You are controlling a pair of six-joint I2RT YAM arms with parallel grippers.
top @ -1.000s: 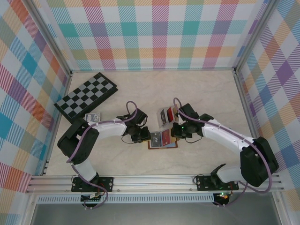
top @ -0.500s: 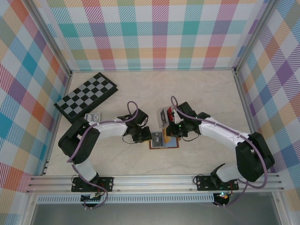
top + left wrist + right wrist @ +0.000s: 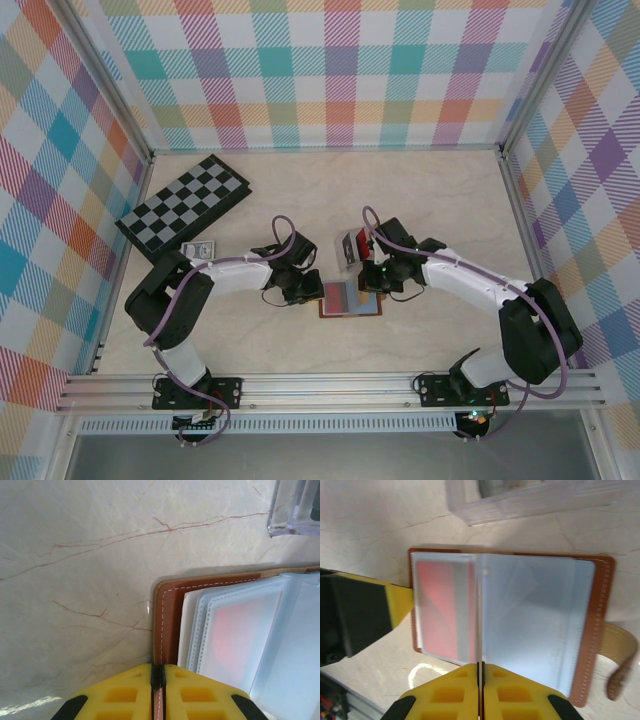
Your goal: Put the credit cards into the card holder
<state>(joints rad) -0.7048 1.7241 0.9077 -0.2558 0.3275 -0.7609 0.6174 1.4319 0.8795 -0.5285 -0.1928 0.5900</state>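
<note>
Red card's page just turned to the left in the card holder [image 3: 602,630]. Left fingers [image 3: 153,672] pinch its edge, right fingers [image 3: 476,672] a page.

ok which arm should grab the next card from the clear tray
Right, probably. The left tool is clamped on the card holder cover edge, steadying it; the right tool is shut at the sleeves, and the clear tray lies close to that arm.
</note>
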